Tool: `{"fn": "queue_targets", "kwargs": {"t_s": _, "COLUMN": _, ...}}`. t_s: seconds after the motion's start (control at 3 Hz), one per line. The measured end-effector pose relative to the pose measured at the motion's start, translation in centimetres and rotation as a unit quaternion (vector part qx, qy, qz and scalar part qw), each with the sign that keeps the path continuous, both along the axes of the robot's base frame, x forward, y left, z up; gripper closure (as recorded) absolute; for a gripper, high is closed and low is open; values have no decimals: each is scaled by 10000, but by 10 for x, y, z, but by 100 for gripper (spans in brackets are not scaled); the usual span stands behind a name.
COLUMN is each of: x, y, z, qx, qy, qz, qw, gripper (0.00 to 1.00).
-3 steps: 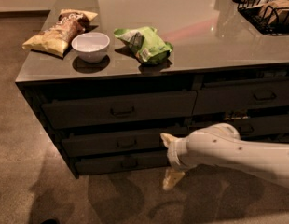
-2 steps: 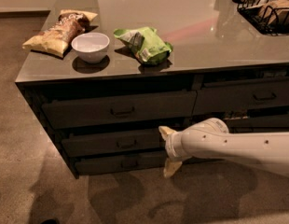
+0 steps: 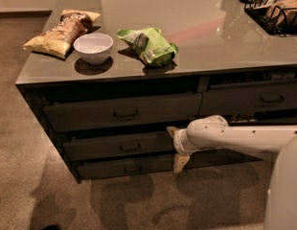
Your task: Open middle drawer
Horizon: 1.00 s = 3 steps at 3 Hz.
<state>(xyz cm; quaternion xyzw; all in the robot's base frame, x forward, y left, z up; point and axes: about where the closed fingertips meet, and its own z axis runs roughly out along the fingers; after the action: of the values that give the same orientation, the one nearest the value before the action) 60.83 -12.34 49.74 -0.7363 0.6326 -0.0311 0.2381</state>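
Note:
The middle drawer (image 3: 115,146) is a wide dark front in the left column of the cabinet, between a taller front above it and a slimmer one below. Its small loop handle (image 3: 130,147) sits at the centre. Only the front shows; none of the drawer box is visible. My gripper (image 3: 176,147) is on a white arm that comes in from the right. It is at the drawer's right end, to the right of the handle and apart from it. It is open, with one finger (image 3: 172,131) above and the other (image 3: 180,163) below.
On the countertop (image 3: 196,37) lie a chip bag (image 3: 60,32), a white bowl (image 3: 93,47) and a green bag (image 3: 148,46). A black wire basket (image 3: 278,11) stands at the back right. More drawers (image 3: 254,98) fill the right column. Speckled floor (image 3: 67,200) lies in front.
My gripper has moved down, nearer the drawer fronts, and now spans the middle drawer's right end. The drawers and the countertop items have not moved.

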Motion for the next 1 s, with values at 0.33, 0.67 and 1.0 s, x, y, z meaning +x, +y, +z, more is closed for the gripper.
{"fn": "queue_targets", "kwargs": {"t_s": 0.33, "x": 12, "y": -11, "z": -24, "qx": -24, "qy": 156, "qz": 3, "qw": 9999, "gripper": 0}}
{"fn": "queue_targets", "kwargs": {"t_s": 0.67, "x": 35, "y": 0, "z": -54, "qx": -138, "qy": 290, "qz": 65, "qw": 9995, "gripper": 0}}
{"fn": "queue_targets", "kwargs": {"t_s": 1.0, "x": 52, "y": 8, "z": -66, "qx": -187, "qy": 353, "qz": 53, "qw": 9992, "gripper": 0}}
